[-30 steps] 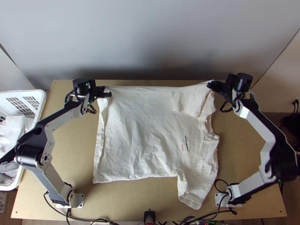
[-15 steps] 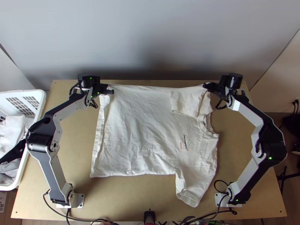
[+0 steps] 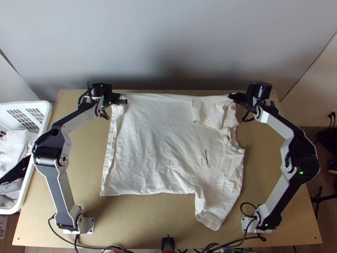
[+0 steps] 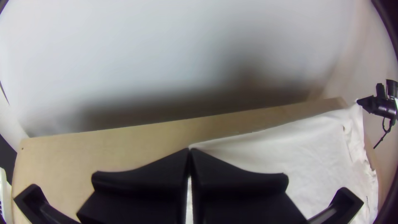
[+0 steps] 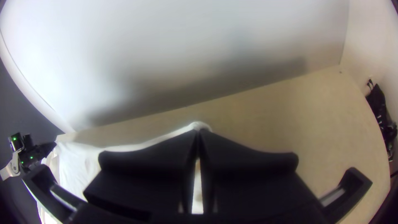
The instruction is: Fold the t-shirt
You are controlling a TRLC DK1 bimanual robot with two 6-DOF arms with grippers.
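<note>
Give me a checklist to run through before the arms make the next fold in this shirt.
1. Left gripper closed on the t-shirt: ok, at its far left corner.
2. Right gripper closed on it: ok, at the far edge's right end.
3. Far edge stretched between the grips: ok, nearly straight.
4. Near sleeve folded in: not ok, it sticks out toward the near edge of the table.
5. Body smooth: not ok, wrinkles run across it.
6. Layers underneath lined up: cannot tell, the top layer covers them.
</note>
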